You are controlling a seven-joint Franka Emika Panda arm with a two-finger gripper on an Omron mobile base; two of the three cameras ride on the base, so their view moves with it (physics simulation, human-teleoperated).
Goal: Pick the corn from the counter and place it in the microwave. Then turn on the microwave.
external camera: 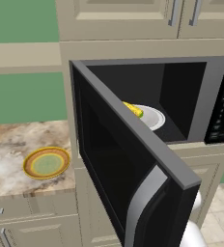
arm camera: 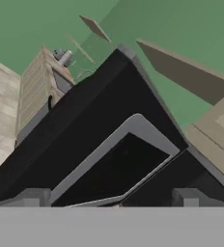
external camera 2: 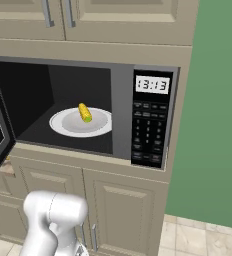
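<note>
Closest to my hand camera is the microwave door (arm camera: 109,159), black, seen from very near. My hand (arm camera: 111,200) shows as two grey finger tips at the bottom of that view, one on each side of the picture; I cannot tell if the hand is clenched or released, and I cannot tell if it touches the door.

From the left base view, the door (external camera: 128,164) stands open and swings out towards the camera, so it hides much of the cavity. The table (external camera: 17,144) with its marbled top is at the left there, and a round green plate with yellow rim (external camera: 46,163) lies on it. The right base view gives instead the whole cavity of the microwave (external camera 2: 88,107), the button panel (external camera 2: 149,132) and a clock display (external camera 2: 152,84) reading 13:13.

The white turntable plate (external camera 2: 80,122) sits in the middle of the cavity floor. The corn (external camera 2: 85,113) lies on this plate, inside the microwave. Its long axis runs from the back of the cavity to the front, slightly diagonal. In the left base view the corn (external camera: 133,109) shows just above the door edge. Which end has the green tip, I cannot tell.
</note>
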